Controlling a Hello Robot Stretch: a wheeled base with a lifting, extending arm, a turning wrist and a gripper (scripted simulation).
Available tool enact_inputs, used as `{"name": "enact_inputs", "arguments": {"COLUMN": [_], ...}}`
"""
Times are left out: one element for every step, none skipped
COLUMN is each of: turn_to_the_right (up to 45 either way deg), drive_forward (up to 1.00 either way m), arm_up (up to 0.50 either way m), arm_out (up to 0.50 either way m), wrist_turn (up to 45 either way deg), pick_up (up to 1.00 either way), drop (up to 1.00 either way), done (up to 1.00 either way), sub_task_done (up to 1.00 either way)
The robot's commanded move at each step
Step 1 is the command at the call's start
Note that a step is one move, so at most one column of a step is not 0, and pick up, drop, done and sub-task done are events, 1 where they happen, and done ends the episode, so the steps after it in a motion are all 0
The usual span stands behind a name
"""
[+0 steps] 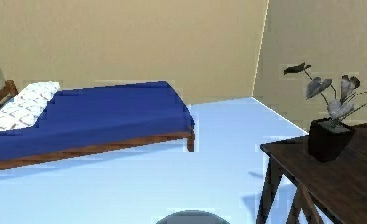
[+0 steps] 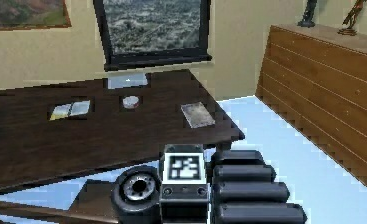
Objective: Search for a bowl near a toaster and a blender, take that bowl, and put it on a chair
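Bowl is too much to call it, but a small grey round thing (image 2: 130,101) lies on the dark table (image 2: 31,150), between an open book (image 2: 69,110) and a booklet (image 2: 198,114). The arm (image 2: 246,188) sits low at the table's near edge, its white marker (image 2: 184,168) beside the gripper (image 2: 136,195). Whether the gripper holds anything cannot be told. A black pot (image 1: 329,140) holds a pale-leaved plant (image 1: 331,90).

A dark table (image 2: 31,150) is carrying an open book (image 2: 70,110), a small round thing (image 2: 131,101) and a booklet (image 2: 197,114) — a bed (image 1: 91,152) is bearing a blue blanket (image 1: 111,110) and pillow (image 1: 26,105).
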Motion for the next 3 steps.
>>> {"name": "enact_inputs", "arguments": {"turn_to_the_right": [0.0, 0.0, 0.0], "drive_forward": [0.00, 0.00, 0.00], "arm_up": [0.00, 0.00, -0.30], "arm_out": [0.38, 0.00, 0.00], "wrist_turn": [0.0, 39.0, 0.0], "pick_up": [0.00, 0.00, 0.00], "drop": [0.00, 0.00, 0.00], "done": [0.00, 0.00, 0.00], "sub_task_done": [0.00, 0.00, 0.00]}}
